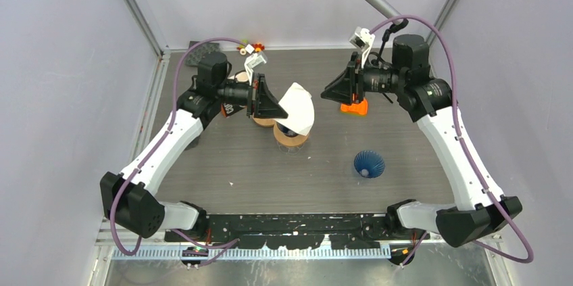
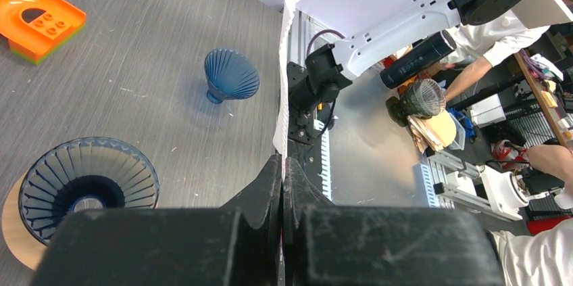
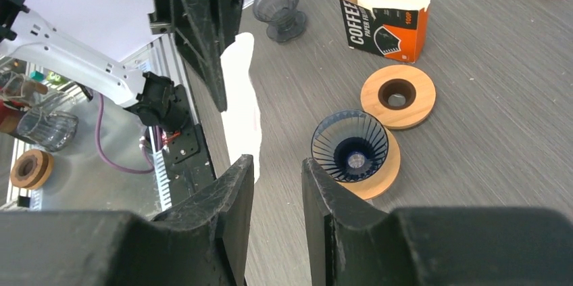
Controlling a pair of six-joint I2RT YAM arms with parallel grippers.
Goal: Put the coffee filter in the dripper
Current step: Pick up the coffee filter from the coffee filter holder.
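The white paper coffee filter (image 1: 299, 108) hangs in the air, pinched at one edge by my left gripper (image 1: 278, 107), which is shut on it. In the left wrist view the filter (image 2: 284, 63) shows edge-on, rising from the closed fingertips of that gripper (image 2: 282, 164). The dark blue ribbed dripper (image 1: 291, 132) sits on a wooden ring just below the filter; it also shows as the dripper (image 2: 86, 181) and the dripper (image 3: 349, 145). My right gripper (image 1: 324, 94) floats right of the filter, and the right gripper (image 3: 277, 164) is open with nothing between its fingers. The filter (image 3: 242, 107) lies just beyond its left finger.
A small blue cone dripper (image 1: 368, 163) stands at front right. An orange block (image 1: 355, 107) sits under the right gripper. A second wooden ring (image 3: 396, 95), a filter box (image 3: 385, 19) and a grey dripper (image 3: 278, 7) stand to the left. Small toys (image 1: 251, 47) lie at the back edge.
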